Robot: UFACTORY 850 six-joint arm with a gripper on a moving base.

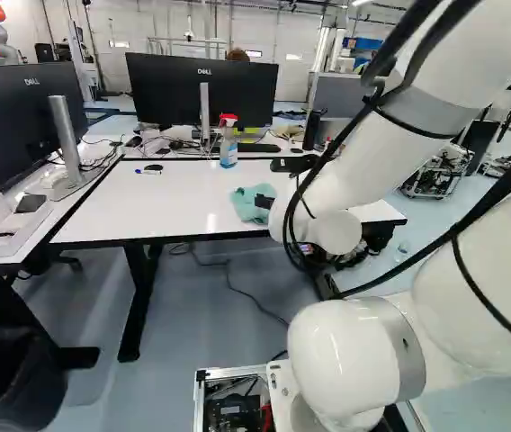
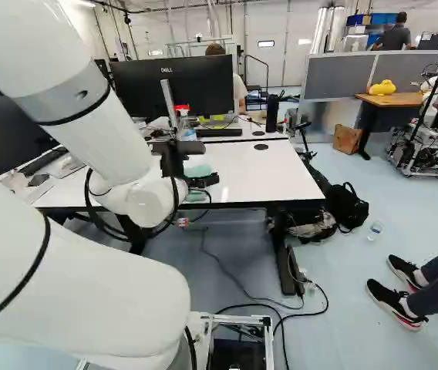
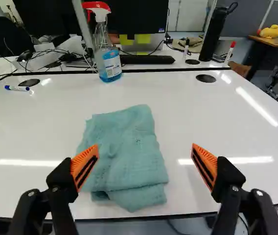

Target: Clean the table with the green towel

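**End effector hanging open over the green towel at the bench's near edge**

The white arm is reaching out over the bench, and its end effector is hovering with the two orange-padded fingers spread wide apart, gripping nothing. The green towel is lying crumpled and partly folded on the white top, close to the near edge, sitting between and just ahead of the spread fingers. Neither pad is touching the cloth as far as I can tell from the wrist view.

Farther back, a spray bottle with a red trigger is standing upright near the far edge of the bench, and a marker pen is lying well off to the left. A dark bottle is standing on the neighbouring desk beyond.

The bench top is looking glossy, with no smear or spill that I can make out, so the surface itself is telling me little about progress. A bunched towel resting by the edge under a spread end effector is fitting either a pick-up about to happen or a towel just set down after wiping; I am not able to say which from here
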